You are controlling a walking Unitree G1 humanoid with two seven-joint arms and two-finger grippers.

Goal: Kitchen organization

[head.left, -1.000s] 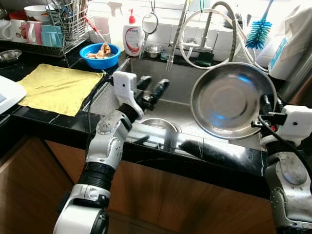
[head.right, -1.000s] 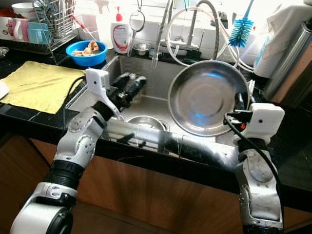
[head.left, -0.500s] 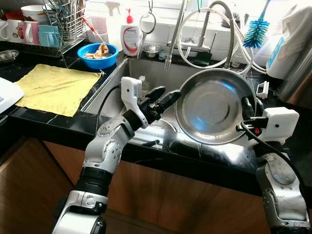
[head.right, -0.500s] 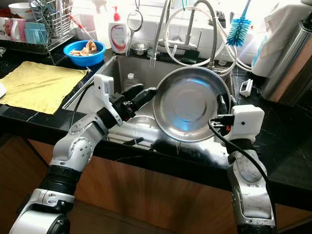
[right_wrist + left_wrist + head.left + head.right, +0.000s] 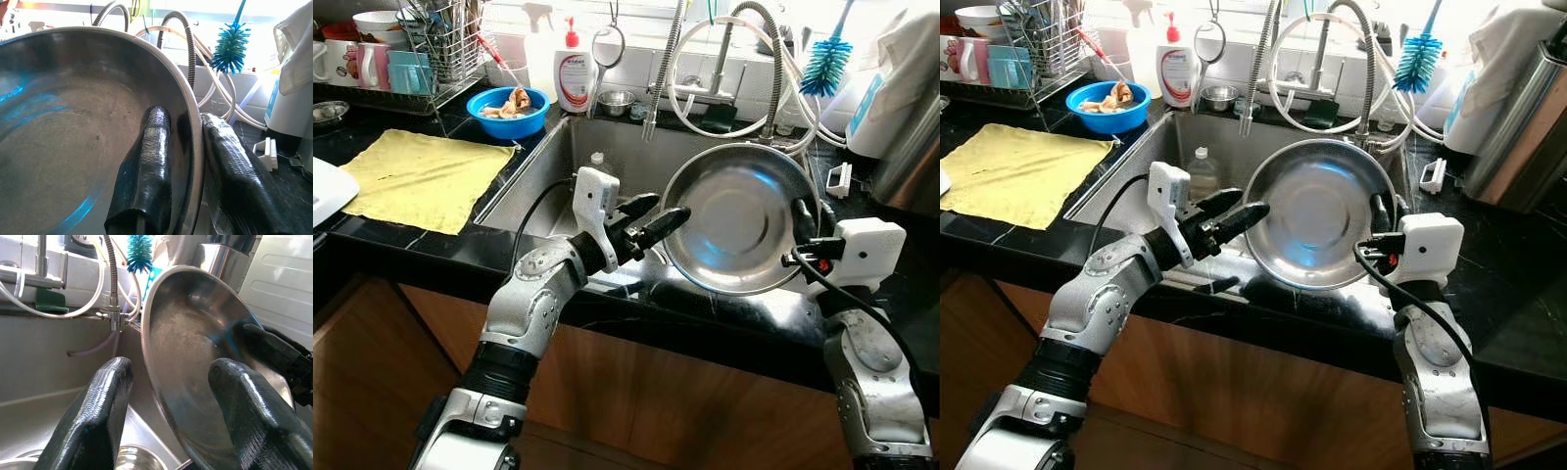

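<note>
Right gripper [image 5: 188, 166] clamped on the rim of the pan [image 5: 739, 230]: one finger inside the bowl, the other behind the rim; pan held on edge above the sink [image 5: 607, 162], hollow side facing the robot, just over the front counter edge [image 5: 724, 313]. Left gripper [image 5: 656, 215] spread wide, holding nothing; its fingers [image 5: 93, 416] straddle the pan's near rim, one on each side, whether touching cannot be told. Small steel bowl [image 5: 132, 459] lies in the sink bottom below the fingers; a plastic bottle [image 5: 1200, 168] stands in the sink behind the left wrist. Hoses and tap [image 5: 724, 69] along the back wall; blue brush [image 5: 829, 61] at right; blue bowl [image 5: 512, 108] and yellow cloth [image 5: 426, 176] on the counter at left; soap bottle [image 5: 571, 73] beside the blue bowl.
</note>
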